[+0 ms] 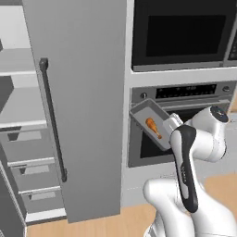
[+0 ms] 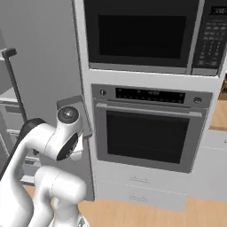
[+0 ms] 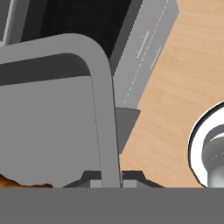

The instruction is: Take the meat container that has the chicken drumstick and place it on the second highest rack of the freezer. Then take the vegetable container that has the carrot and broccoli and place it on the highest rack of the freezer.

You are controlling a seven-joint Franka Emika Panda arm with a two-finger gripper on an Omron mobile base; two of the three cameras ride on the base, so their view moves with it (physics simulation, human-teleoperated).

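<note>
The meat container [image 1: 147, 116], a grey tray, hangs tilted in the air in front of the wall oven, with the orange-brown chicken drumstick [image 1: 153, 127] lying in it. My gripper [image 1: 170, 125] is shut on the tray's right rim. In the hand view the rim [image 3: 103, 109] runs up from between my fingertips [image 3: 131, 178], and a bit of the drumstick [image 3: 17, 183] shows at the lower left. The freezer stands open at the left, with its highest rack [image 1: 16, 62] and second highest rack [image 1: 21, 109] bare. The vegetable container is out of view.
The closed grey fridge door [image 1: 88, 106], with its dark bar handle [image 1: 52, 118], stands between the tray and the racks. Drawers [image 1: 28, 139] sit below the racks. The wall oven [image 2: 148, 133] and a black-windowed microwave [image 2: 142, 35] are on the right, above a wooden floor [image 2: 146, 215].
</note>
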